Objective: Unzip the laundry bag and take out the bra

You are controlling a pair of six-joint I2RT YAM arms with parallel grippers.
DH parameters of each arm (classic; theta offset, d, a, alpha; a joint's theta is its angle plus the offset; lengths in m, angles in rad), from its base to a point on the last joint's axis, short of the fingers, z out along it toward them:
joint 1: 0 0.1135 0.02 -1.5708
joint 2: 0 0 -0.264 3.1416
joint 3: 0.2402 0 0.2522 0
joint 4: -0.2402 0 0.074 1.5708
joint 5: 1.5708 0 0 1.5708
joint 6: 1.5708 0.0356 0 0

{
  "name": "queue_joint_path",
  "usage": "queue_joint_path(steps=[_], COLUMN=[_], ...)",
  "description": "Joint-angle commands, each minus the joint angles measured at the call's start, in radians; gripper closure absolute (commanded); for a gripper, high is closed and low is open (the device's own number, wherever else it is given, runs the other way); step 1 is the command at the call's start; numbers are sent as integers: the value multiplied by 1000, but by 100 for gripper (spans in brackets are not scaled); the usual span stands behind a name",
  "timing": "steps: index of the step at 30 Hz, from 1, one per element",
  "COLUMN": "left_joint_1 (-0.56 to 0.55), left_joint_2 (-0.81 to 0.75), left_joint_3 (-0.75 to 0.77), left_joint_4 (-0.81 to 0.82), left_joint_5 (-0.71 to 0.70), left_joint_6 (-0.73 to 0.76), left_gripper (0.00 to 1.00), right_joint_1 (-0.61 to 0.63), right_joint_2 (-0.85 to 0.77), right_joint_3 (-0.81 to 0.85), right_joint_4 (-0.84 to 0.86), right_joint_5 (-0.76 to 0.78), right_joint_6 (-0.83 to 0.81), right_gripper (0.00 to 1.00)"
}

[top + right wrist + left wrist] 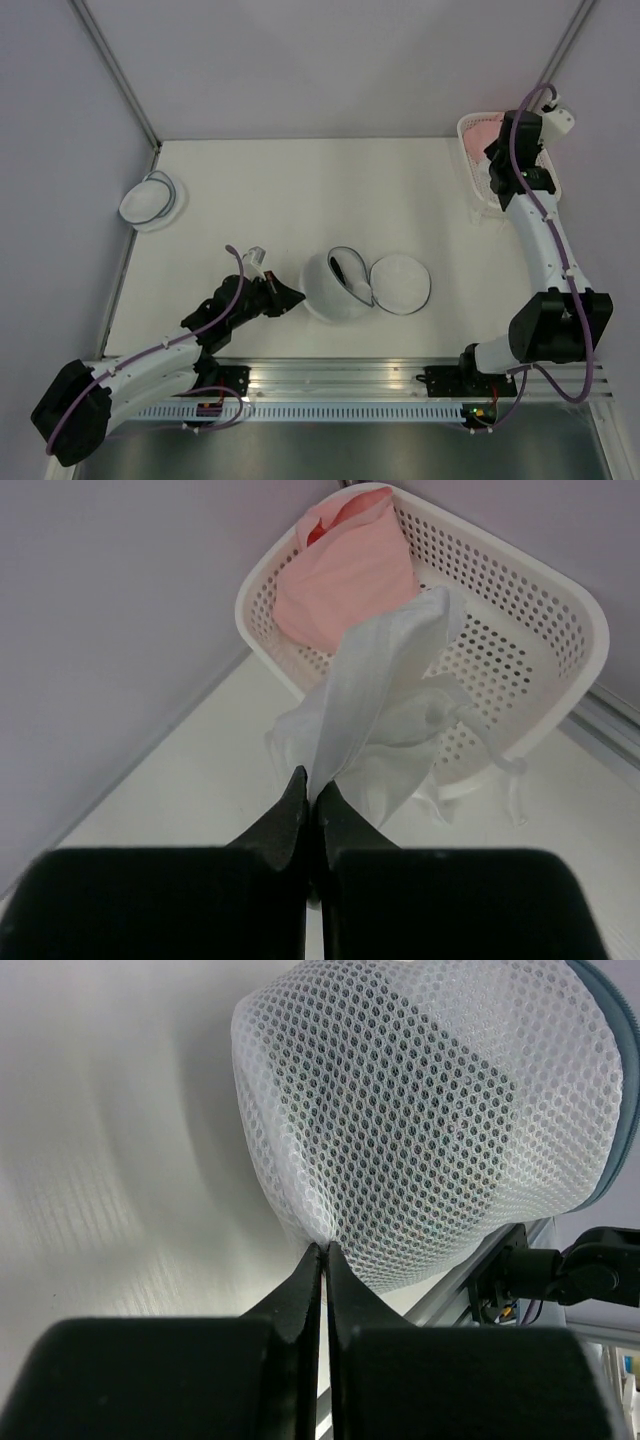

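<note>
Top external: laundry bag [328, 292] lies tipped, mouth rightward.

Laundry bag [330, 293] unzipped (lid [401, 284] flat beside); white bra [385, 710] across basket [530, 600].

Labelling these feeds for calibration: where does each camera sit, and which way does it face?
Top external: above and behind, looking down on the table; left arm and right arm show.
Left wrist: facing along the left gripper, shut on the laundry bag.
Right wrist: facing along the right gripper, shut on the white bra at the basket.
Shared: top and left wrist both show the laundry bag; top and right wrist the basket.
</note>
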State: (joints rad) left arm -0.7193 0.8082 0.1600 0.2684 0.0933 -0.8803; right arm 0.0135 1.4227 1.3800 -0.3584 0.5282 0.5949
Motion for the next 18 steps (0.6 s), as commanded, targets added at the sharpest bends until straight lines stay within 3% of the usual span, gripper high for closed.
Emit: queue_joint_path(steps=[1,9,13,18], left_joint_1=[4,6,9,29], left_joint_2=[0,55,100,117], left_joint_3=[58,130,139,139], left_joint_4=[-20,-29,-14,9], left_joint_5=[46,83,95,117], left_joint_6=[35,44,47,44], left_gripper=[98,98,98,98], right_joint_1=[-108,-224,-244,-251], right_joint_2=[36,206,309,401], right_joint_3=[102,349,561,620], right_joint_4=[169,246,188,176], right_joint_5=[-174,-273,-312,-316], right_joint_6=[-1,-4,-10,-9], right_gripper=[100,99,99,100])
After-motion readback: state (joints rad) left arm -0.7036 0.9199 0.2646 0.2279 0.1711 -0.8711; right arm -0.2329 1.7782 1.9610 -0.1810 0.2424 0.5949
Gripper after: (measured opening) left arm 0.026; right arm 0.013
